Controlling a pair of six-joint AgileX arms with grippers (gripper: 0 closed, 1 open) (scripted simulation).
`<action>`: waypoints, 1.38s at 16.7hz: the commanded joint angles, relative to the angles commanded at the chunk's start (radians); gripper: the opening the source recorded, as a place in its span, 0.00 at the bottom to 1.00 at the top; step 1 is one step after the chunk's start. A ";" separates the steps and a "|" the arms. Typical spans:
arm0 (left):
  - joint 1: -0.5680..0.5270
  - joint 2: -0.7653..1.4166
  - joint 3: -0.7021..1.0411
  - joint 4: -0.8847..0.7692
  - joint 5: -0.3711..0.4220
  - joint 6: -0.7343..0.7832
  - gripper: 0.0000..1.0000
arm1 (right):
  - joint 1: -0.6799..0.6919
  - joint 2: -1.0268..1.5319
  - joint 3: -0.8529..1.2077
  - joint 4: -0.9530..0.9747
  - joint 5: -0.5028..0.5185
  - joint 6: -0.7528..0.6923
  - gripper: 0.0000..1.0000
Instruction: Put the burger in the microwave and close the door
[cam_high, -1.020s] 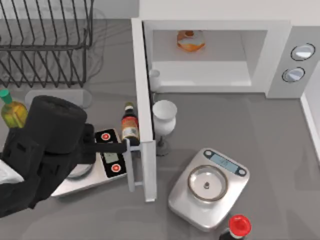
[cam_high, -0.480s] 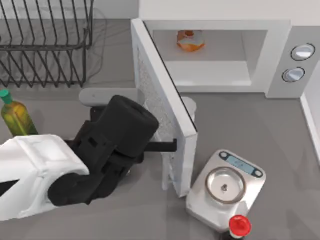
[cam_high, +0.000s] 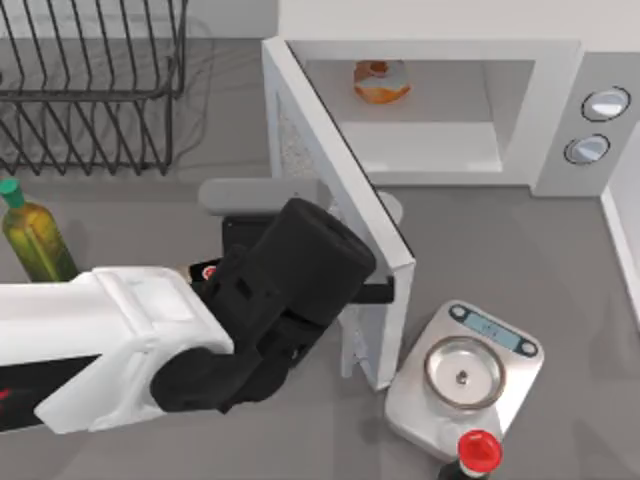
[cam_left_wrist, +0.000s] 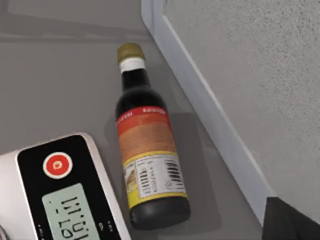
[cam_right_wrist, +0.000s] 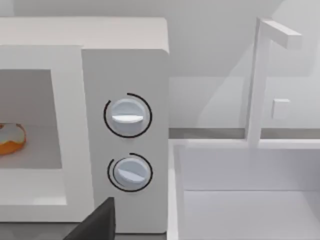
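Note:
The burger (cam_high: 380, 82) (cam_right_wrist: 10, 140) lies at the back of the white microwave (cam_high: 560, 110) (cam_right_wrist: 125, 65), whose cavity stands open. The door (cam_high: 335, 180) (cam_left_wrist: 250, 75) is hinged at the cavity's left and stands about half swung, slanting toward the front right. My left gripper (cam_high: 380, 293) presses against the door's outer face near its free edge, just above the pale bar handle (cam_high: 352, 350). A dark part of my right gripper (cam_right_wrist: 95, 225) shows low in the right wrist view, in front of the microwave's two knobs (cam_right_wrist: 127, 116).
Square steel scales (cam_high: 468, 372) sit against the door's free edge, with a red-capped bottle (cam_high: 478, 452) just in front. A dark sauce bottle (cam_left_wrist: 147, 150) and a second scale (cam_left_wrist: 60, 195) lie under my left arm. A dish rack (cam_high: 90, 80) and a green-capped oil bottle (cam_high: 25, 235) are at the left.
The door has swung from straight out to about halfway toward the microwave. My left arm has moved right with it. The steel scales have been shoved to the right.

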 joint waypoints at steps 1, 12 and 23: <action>-0.004 -0.001 0.012 0.012 -0.009 -0.004 0.00 | 0.000 0.000 0.000 0.000 0.000 0.000 1.00; -0.148 0.264 0.359 -0.088 -0.115 -0.145 0.00 | 0.000 0.000 0.000 0.000 0.000 0.000 1.00; -0.173 0.374 0.459 -0.191 -0.124 -0.192 0.00 | 0.000 0.000 0.000 0.000 0.000 0.000 1.00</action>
